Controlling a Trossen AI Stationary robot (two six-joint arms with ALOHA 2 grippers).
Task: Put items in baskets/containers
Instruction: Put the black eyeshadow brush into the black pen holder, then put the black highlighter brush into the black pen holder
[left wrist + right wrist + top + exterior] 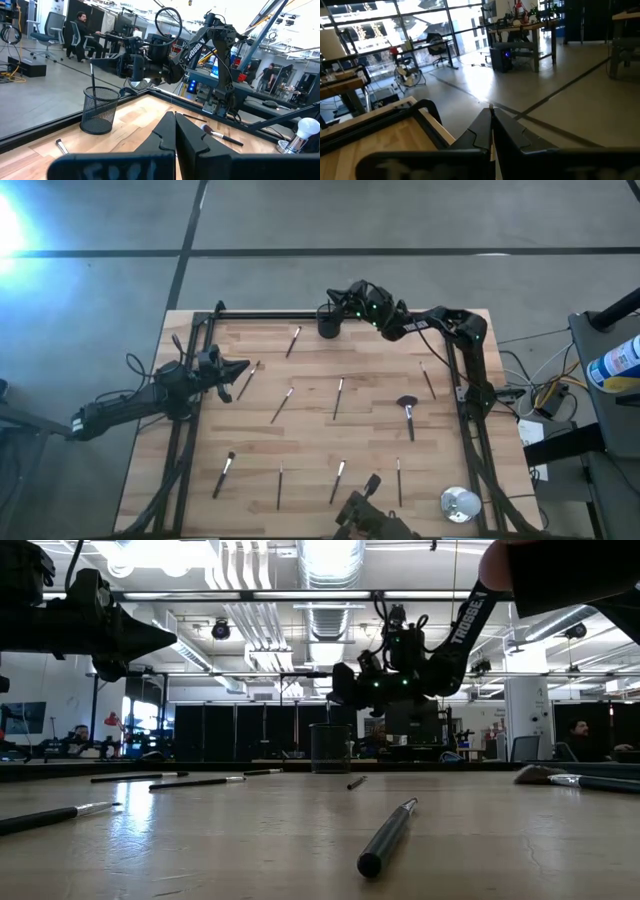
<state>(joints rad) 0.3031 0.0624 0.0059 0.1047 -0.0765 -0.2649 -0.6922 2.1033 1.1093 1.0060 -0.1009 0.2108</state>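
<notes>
The black mesh cup point(328, 321) stands near the middle of the worktop's point(320, 430) far edge, and the right claw point(336, 298) hangs just above it. From overhead the claw and the cup's mouth run together in one dark mass, so it is hard to make out there what the fingers carry. The right wrist view shows them pressed together on a thin pale brush handle point(491, 131), only a short stretch of it visible between the fingers. In the left wrist view a dark brush point(92, 78) stands upright in the cup, its lower end lost behind the mesh.

The left claw point(243, 368) hovers by the left edge, fingers together and empty, well apart from the cup. The other brushes lie scattered flat across the worktop, among them a fan-headed brush point(408, 412) toward the right side. A silver disc point(459, 504) sits at the near right corner.
</notes>
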